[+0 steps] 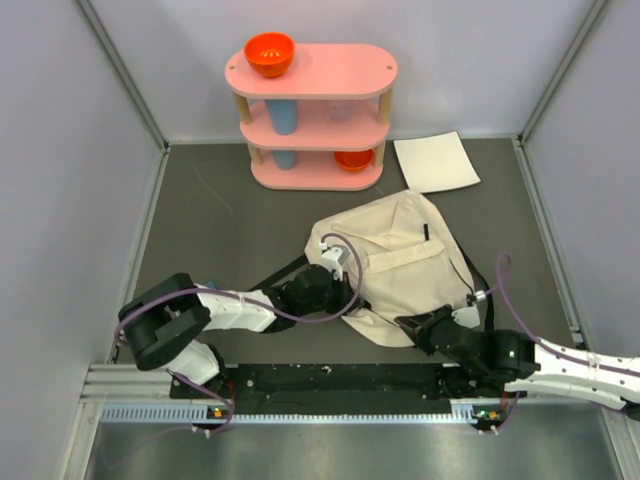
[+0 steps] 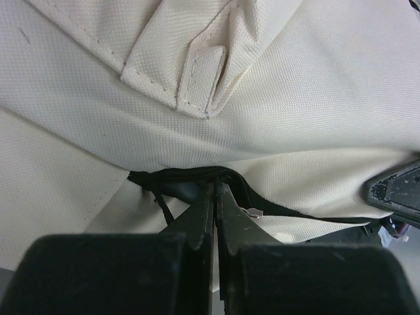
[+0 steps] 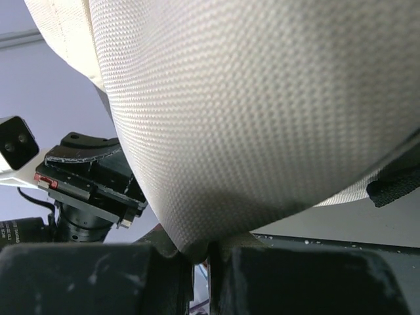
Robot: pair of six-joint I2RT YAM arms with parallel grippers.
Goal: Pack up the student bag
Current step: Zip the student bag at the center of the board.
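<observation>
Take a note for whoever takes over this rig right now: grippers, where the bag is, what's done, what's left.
The left gripper: jaws shut on the student bag at its dark zipper.
The right gripper: jaws shut, pinching the bag's near fabric edge.
The bag lies on the table, centre-right, in front of the pink shelf.
Done: both arms grip the bag. Whether anything is inside cannot be seen.
Left: open it and pack. An orange bowl and a blue cup sit on the shelf.
</observation>
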